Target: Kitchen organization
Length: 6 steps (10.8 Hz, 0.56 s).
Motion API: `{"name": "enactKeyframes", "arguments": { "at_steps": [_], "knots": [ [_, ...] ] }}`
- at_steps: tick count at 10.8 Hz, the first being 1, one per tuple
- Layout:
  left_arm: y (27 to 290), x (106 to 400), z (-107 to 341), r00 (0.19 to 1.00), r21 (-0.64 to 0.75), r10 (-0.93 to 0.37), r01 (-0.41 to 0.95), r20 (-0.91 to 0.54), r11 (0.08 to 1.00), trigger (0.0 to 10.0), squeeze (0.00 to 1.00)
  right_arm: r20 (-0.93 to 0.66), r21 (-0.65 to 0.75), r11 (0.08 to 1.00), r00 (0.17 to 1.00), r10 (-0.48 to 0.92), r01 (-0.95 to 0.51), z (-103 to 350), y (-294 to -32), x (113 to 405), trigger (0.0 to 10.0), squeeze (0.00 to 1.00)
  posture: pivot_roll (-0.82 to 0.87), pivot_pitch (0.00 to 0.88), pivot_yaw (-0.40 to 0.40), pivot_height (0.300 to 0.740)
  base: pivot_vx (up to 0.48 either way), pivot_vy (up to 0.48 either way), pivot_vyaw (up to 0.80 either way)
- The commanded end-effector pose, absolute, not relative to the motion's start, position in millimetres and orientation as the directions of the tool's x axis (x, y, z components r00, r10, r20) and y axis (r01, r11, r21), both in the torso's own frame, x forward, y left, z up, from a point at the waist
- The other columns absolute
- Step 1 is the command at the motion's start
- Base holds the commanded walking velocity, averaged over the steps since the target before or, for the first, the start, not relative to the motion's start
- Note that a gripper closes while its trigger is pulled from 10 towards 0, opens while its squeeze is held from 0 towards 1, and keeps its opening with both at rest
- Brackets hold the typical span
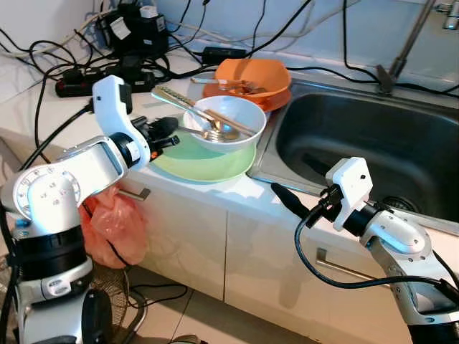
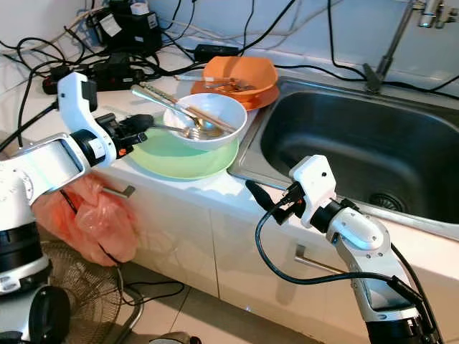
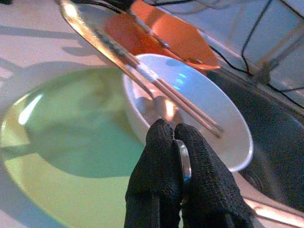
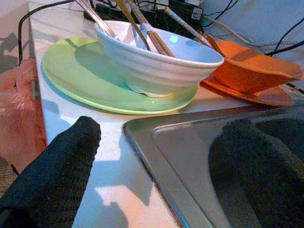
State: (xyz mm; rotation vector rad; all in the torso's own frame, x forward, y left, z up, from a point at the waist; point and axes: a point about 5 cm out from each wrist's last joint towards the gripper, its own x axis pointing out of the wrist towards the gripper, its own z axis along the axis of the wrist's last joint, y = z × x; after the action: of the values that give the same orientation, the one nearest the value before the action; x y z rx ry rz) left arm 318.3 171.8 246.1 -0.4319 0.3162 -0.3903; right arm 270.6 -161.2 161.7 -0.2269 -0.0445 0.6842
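Observation:
A white bowl (image 1: pixel 228 120) stands on a pale green plate (image 1: pixel 204 163) on the counter left of the sink (image 1: pixel 358 136). Wooden chopsticks (image 1: pixel 204 112) and a metal spoon (image 1: pixel 212 133) lie in the bowl. My left gripper (image 3: pixel 173 130) is at the bowl's left rim, shut on a fork's metal handle. Behind, an orange bowl (image 1: pixel 251 75) sits on an orange plate with more utensils in it. My right gripper (image 4: pixel 161 142) is open and holds nothing. It hovers at the counter's front edge by the sink's near left corner, pointing toward the dishes.
Black cables and a power strip (image 1: pixel 93 79) crowd the counter's back left. A faucet (image 1: pixel 401 50) rises behind the sink. A red plastic bag (image 1: pixel 115 222) hangs from a cabinet handle below the plate, and a fan (image 1: pixel 115 304) stands on the floor.

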Motion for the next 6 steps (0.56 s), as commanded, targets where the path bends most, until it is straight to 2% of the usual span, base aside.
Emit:
{"name": "enactKeyframes", "arguments": {
  "at_steps": [1, 6],
  "knots": [
    [168.3, 317.8, 252.7, 0.859, -0.464, -0.473, 0.344, -0.196, 0.816, 0.0, 0.0, -0.028, -0.234, 0.748, 0.773, 0.633, -0.621, 163.2, -160.1, 272.1, 10.0, 0.0, 0.16, 0.015, 0.022, 0.74, 0.0, 0.0, 0.0],
    [161.3, 316.3, 280.6, 0.821, -0.466, -0.567, 0.476, -0.069, 0.746, 0.0, 0.0, -0.025, -0.229, 0.751, 0.775, 0.632, -0.619, 161.5, -158.9, 272.2, 10.0, 0.0, 0.16, 0.015, 0.025, 0.74, 0.0, 0.0, 0.0]
  ]
}}
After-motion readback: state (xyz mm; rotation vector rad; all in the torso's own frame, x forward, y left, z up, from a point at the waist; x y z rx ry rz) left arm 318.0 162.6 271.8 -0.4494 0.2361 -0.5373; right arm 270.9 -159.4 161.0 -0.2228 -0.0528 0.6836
